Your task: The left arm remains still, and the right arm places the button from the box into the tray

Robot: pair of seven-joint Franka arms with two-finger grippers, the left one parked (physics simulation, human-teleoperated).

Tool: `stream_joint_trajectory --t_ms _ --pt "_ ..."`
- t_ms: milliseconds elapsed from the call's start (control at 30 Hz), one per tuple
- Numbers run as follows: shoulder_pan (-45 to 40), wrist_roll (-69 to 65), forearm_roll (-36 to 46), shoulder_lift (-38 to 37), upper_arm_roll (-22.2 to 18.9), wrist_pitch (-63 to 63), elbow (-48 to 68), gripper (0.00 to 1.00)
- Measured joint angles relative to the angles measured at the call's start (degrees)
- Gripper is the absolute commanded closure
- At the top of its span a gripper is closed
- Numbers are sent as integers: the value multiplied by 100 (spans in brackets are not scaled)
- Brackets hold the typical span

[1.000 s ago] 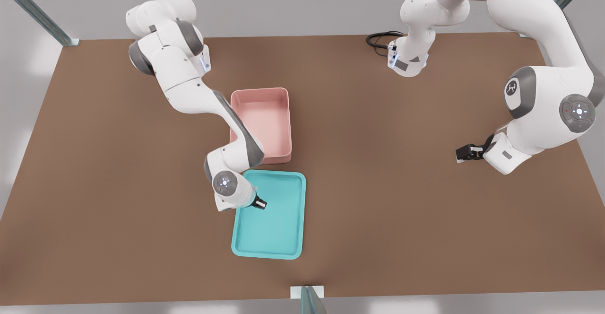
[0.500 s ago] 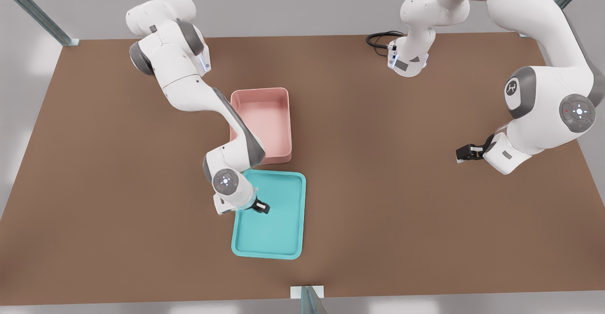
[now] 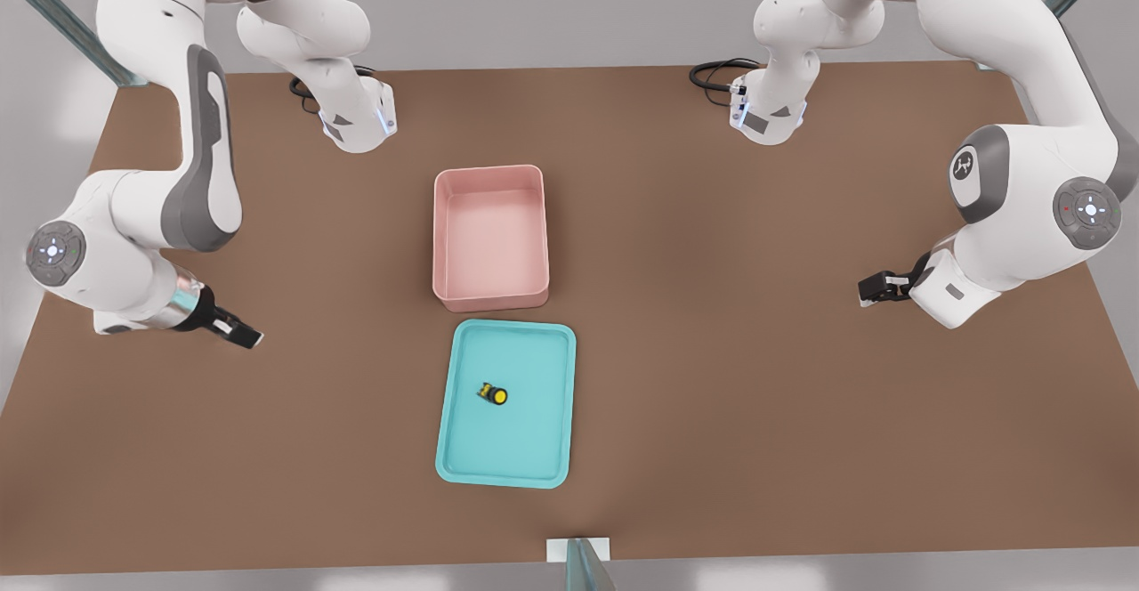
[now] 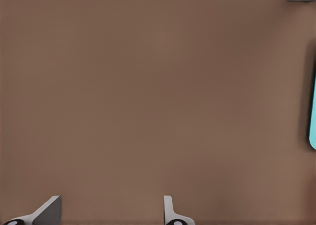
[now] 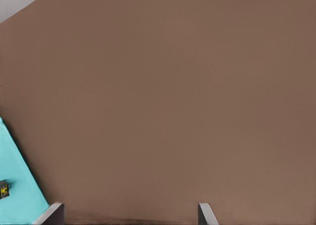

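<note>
You see the button [image 3: 494, 393] lying on its side on the floor of the tray [image 3: 559, 413], a little above the tray's middle in the front view, yellow cap turned toward the front view's right. The tray sits just below the box [image 3: 447, 226], near the centre of the frame, on the brown table [image 3: 756, 377]. The right arm [image 3: 200, 155] is folded at the front view's left edge, well apart from both containers. Its gripper [image 3: 240, 335] hangs over bare table in the left middle of the frame, fingers spread with nothing between them; in the right wrist view both fingertips [image 5: 53, 213] stand wide apart, with a corner of the tray beside one.
</note>
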Motion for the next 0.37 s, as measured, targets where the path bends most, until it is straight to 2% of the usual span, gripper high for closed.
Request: stream_joint_trajectory --t_ms 367 --pt "215 -1304 -110 95 23 -218 1 0"
